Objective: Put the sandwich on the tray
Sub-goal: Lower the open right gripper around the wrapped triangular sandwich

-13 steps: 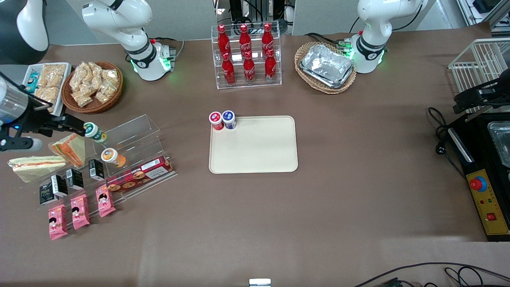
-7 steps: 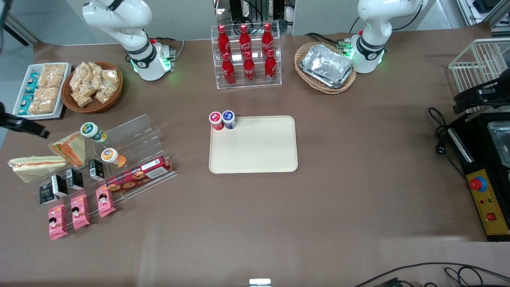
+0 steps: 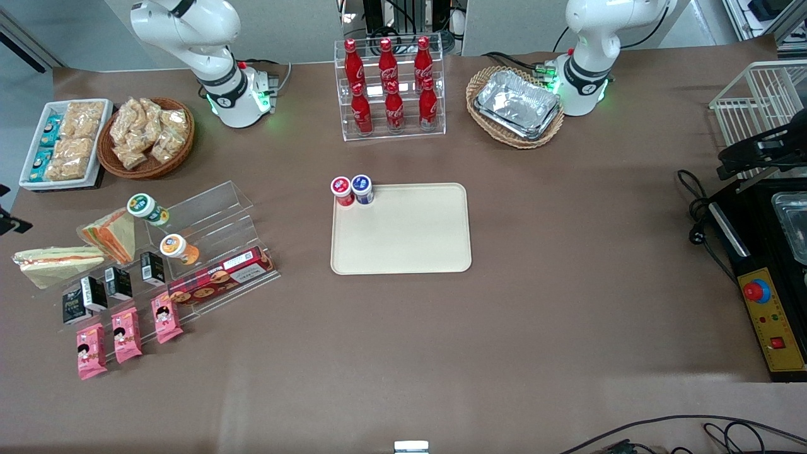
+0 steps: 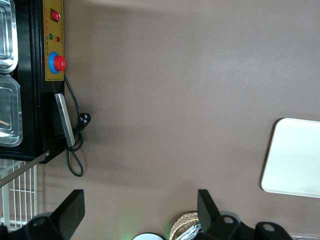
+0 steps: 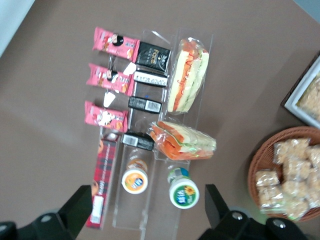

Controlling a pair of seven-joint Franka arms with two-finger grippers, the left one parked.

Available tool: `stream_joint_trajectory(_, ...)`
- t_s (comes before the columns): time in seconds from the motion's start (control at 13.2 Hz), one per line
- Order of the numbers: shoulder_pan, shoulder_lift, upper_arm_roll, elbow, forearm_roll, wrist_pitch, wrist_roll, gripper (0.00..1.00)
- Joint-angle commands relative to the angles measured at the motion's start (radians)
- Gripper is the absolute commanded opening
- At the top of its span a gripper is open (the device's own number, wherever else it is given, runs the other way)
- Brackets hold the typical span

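Observation:
The sandwich (image 3: 58, 261), a long pale wedge with one orange-red and green stripe, lies at the working arm's end, on the acrylic stand. It also shows in the right wrist view (image 5: 188, 75). The cream-beige tray (image 3: 410, 239) lies flat mid-table, with a corner in the left wrist view (image 4: 295, 160). My right gripper (image 5: 147, 207) hangs high above the stand, open and empty, over the two lidded cups. Only a dark tip of it (image 3: 9, 222) shows at the front view's edge.
A tan triangular sandwich (image 3: 113, 234) leans on the acrylic stand (image 3: 208, 214) with green-lid (image 3: 144, 206) and orange-lid (image 3: 173, 245) cups, a cookie box (image 3: 220, 275), black cartons and pink packets. Red (image 3: 342, 188) and blue (image 3: 361, 186) cups stand at the tray's corner. A snack basket (image 3: 148, 135) is near.
My right gripper has drawn away from above the tan sandwich, off toward the working arm's end, and has almost left the front view. The sandwiches have not moved.

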Motion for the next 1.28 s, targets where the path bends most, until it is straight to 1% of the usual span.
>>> stream_joint_trajectory(0.0,-0.007,0.065,-0.046,0.014,0.054,0.075,0.126,1.00)
stream_joint_trajectory(0.38,-0.008,0.175,-0.135,0.004,0.060,0.201,0.082,1.00)
stream_joint_trajectory(0.53,-0.034,0.226,-0.135,0.004,0.064,0.254,0.072,1.00)
stream_joint_trajectory(0.75,-0.039,0.270,-0.137,-0.005,0.067,0.294,0.071,1.00)
stream_joint_trajectory(1.21,-0.045,0.277,-0.137,-0.140,0.065,0.416,0.057,1.00)
